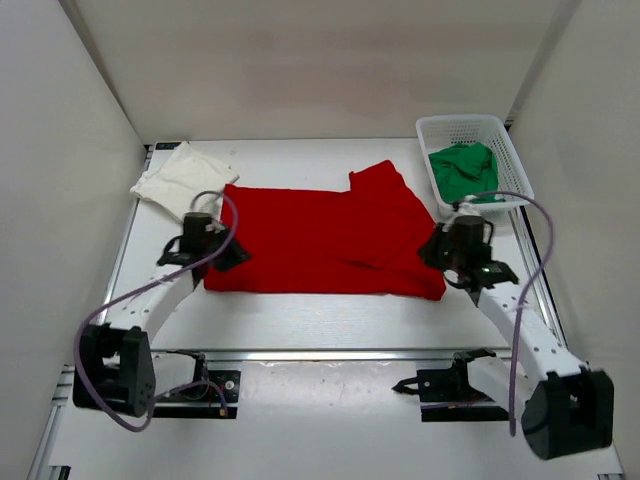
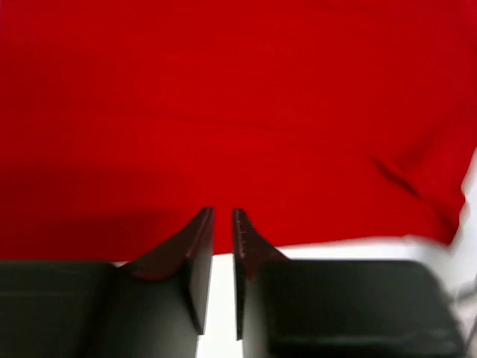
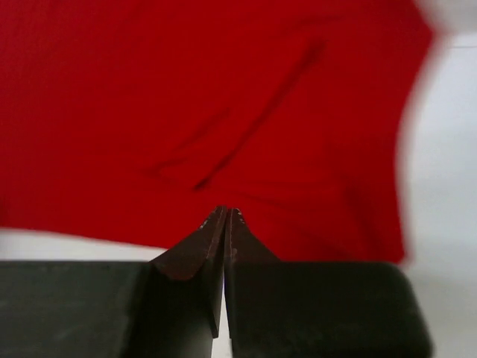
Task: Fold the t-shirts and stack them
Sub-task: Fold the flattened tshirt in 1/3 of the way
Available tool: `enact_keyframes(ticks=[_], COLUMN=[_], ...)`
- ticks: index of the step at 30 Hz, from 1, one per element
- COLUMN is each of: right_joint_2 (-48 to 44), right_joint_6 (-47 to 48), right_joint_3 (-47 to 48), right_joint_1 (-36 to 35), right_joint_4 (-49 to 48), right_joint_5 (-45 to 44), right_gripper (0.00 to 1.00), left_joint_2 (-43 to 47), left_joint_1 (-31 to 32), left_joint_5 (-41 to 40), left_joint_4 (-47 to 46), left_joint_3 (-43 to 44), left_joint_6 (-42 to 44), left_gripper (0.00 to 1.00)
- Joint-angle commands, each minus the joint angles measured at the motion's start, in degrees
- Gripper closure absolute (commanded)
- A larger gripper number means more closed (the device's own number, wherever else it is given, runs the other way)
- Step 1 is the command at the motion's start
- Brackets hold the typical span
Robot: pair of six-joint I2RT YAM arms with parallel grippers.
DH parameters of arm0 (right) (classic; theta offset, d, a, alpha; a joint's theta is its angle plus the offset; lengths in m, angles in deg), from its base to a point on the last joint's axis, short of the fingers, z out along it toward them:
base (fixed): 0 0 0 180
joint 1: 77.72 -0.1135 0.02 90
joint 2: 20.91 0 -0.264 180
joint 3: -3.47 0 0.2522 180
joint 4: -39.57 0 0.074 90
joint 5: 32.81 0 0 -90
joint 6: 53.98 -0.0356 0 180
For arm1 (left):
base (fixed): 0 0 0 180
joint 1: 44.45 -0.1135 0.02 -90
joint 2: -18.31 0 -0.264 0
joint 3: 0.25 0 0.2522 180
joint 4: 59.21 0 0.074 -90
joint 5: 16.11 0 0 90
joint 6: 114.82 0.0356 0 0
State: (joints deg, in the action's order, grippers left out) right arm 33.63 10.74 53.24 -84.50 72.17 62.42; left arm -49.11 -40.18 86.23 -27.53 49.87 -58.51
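Top external view: we see the red t-shirt [image 1: 320,235] spread flat and wide across the middle of the table [image 1: 330,320], one sleeve sticking out from its far edge toward the right. The cream-white t-shirt [image 1: 185,178] lies folded just beyond the red t-shirt's far left corner, close to it; we cannot tell whether the two touch. The green t-shirt [image 1: 463,170] sits crumpled inside the white mesh basket [image 1: 460,121], which stands just past the red t-shirt's far right corner. Each arm reaches to one near corner of the red t-shirt, left arm at the left end, right arm at the right end. On the left wrist view, the left gripper [image 2: 221,215] has its jaws a little apart, a narrow slit between them, with the tips right at the red t-shirt's near edge and bare table showing below. On the right wrist view, the right gripper [image 3: 225,212] is closed, its fingers [image 3: 195,250] pressed together at the red t-shirt's near hem; whether any cloth is pinched between them we cannot tell.
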Motion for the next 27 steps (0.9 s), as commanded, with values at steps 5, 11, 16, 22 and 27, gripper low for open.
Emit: enact_keyframes(ticks=[5,11,16,22,27], right_joint_2=[16.27,25.95,28.33,31.94,34.83], right_joint_6=[-1.26,-1.88,-3.72,-3.03,-2.76], right_joint_3=[0.38,2.57,0.64,1.69,4.41], right_joint_1=[-12.55,-13.07,-14.13,-14.83,-14.13], right_joint_4=[-16.35,-20.77,-23.22,-23.57,-24.53], right_joint_5=[2.32,3.29,3.11,4.08,4.95], right_gripper=[1.0,1.0,1.0,1.0,1.0], left_joint_2=[-12.99,-19.86,-19.07,-18.54,-18.19], left_joint_1=[24.19,26.67,25.35,24.73,24.2], left_joint_5=[-1.62,1.11,2.07,3.48,3.92], left_joint_4=[-14.99,-23.61,-27.66,-31.09,-32.68], left_joint_3=[4.43,2.76,-2.6,-7.08,-9.2], left_joint_6=[-5.67,-7.26,-8.49,-9.9,-10.43], left_gripper=[0.77,0.77,0.76,0.76,0.76])
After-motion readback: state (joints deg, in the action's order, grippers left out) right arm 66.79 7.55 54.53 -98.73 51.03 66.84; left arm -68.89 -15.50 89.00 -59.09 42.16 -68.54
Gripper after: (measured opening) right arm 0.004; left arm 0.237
